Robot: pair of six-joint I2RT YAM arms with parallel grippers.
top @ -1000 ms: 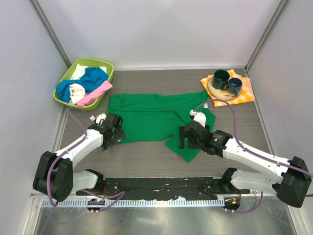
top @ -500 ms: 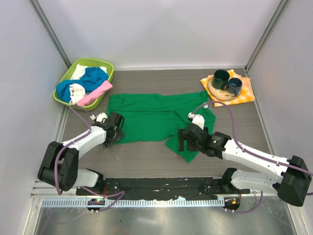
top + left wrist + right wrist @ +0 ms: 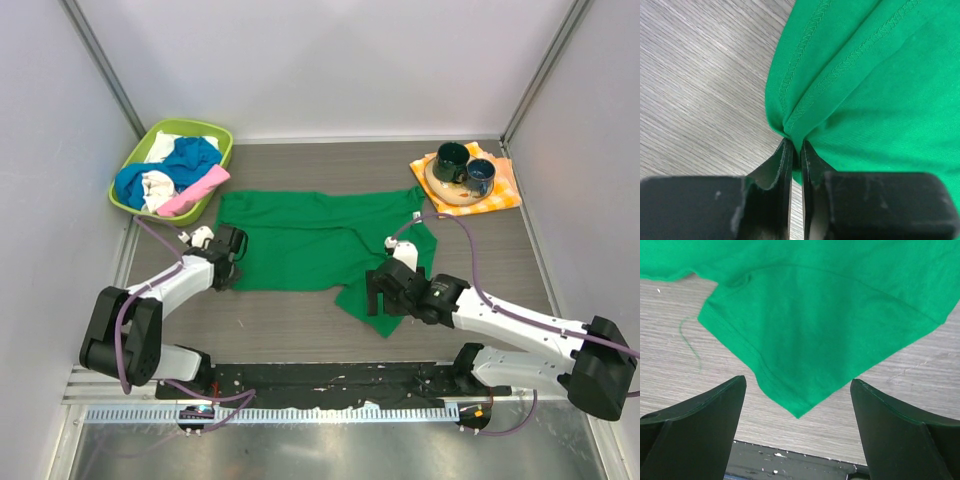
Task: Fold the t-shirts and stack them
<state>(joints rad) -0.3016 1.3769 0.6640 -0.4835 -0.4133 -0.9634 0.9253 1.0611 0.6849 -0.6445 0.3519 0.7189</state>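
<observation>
Green t-shirt lies spread flat on the middle of the bench, its near-right corner hanging toward the arms. Left jaws are pinched shut on its left hem. Right jaws stand wide apart over that near-right corner. Other t-shirts fill the lime basket at far left.

Green tee spread flat, ctr (other tees heaped far L).

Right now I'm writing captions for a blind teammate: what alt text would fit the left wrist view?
The left gripper, two black fingers at the bottom, is pinched shut on the stitched hem of a soft green cloth t-shirt. The shirt fills the right side, lying on a grey wood-grain table visible at left.
</observation>
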